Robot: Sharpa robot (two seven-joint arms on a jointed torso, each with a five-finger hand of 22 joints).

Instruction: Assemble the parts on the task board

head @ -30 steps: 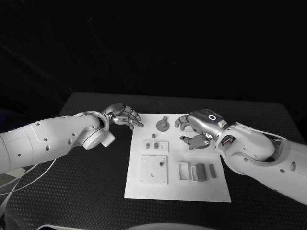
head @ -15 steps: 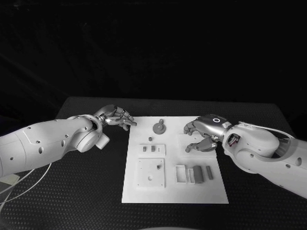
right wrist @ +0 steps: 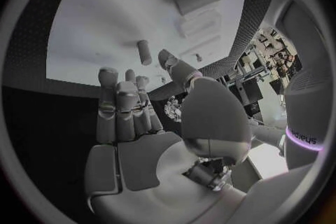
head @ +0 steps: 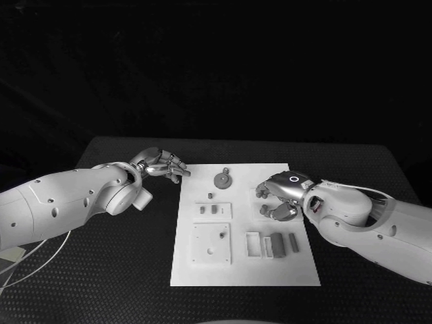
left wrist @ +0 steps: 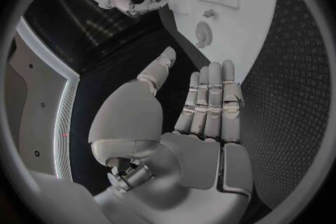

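The white rectangular task board [head: 245, 270] lies mid-worktop with small grey parts [head: 275, 244] on it; the empty, loosely spread right robot hand [head: 277, 196] should descend squarely, while the left robot hand [head: 160, 165] hovers released.

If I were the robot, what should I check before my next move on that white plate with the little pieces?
1. Left robot hand free: ok, fingers apart, holding nothing, beside the task board.
2. Right robot hand free: ok, nothing held, over the board.
3. Round part reachable: ok, lies uncovered between the hands.
4. Bar-shaped parts reachable: ok, uncovered near the robot.
5. Parts seated in slots: cannot tell.
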